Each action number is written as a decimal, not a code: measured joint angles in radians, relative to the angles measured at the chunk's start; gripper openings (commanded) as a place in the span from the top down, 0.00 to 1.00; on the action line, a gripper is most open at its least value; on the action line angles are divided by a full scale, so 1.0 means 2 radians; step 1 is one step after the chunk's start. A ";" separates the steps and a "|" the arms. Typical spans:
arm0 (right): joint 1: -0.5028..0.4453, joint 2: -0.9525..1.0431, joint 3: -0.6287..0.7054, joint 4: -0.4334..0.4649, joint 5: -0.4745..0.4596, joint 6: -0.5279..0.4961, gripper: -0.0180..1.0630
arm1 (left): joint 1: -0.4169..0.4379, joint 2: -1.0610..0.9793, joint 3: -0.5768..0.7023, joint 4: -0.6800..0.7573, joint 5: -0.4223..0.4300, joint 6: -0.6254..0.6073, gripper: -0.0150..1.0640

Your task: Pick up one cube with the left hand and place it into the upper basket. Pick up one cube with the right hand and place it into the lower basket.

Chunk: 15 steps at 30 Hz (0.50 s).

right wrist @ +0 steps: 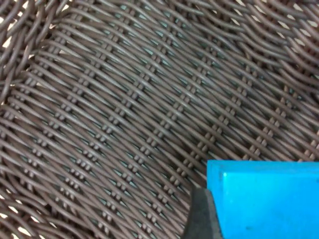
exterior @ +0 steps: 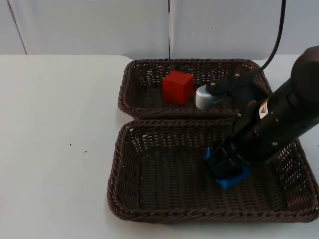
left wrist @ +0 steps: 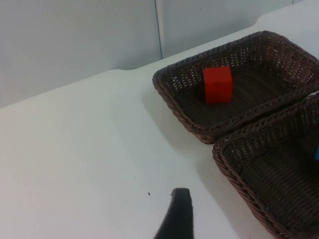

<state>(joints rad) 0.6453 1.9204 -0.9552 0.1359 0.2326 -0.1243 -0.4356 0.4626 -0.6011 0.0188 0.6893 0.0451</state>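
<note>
Top view: blue cube (exterior: 233, 178) half-hidden under right pincer (exterior: 225, 160)

A white tabletop (exterior: 55, 149) runs back to a pale grey partition wall (exterior: 89, 25). A dark vertical seam (exterior: 169, 27) divides the wall into panels, and a second, slanted seam (exterior: 17, 27) shows near the left edge. Even light falls on the tabletop, which carries a few tiny dark specks (exterior: 70, 145).

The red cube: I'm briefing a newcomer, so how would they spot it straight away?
Two brown wicker baskets sit on the white table. In the upper basket, nearer the grey wall, the red cube rests on the floor. It lies free, while the blue cube sits at the right end effector in the lower basket.
</note>
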 measured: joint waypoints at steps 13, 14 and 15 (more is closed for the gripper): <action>0.000 0.000 0.000 0.000 -0.009 0.000 0.44 | 0.000 0.000 0.000 0.000 0.001 0.000 0.31; 0.000 0.000 0.000 0.000 -0.009 0.000 0.44 | 0.000 0.000 0.000 0.000 0.001 0.000 0.31; 0.000 0.000 0.000 0.000 -0.009 0.000 0.44 | 0.000 0.000 0.000 0.000 0.001 0.000 0.31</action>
<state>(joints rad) 0.6453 1.9204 -0.9552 0.1359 0.2148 -0.1243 -0.4356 0.4626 -0.6011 0.0188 0.6911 0.0451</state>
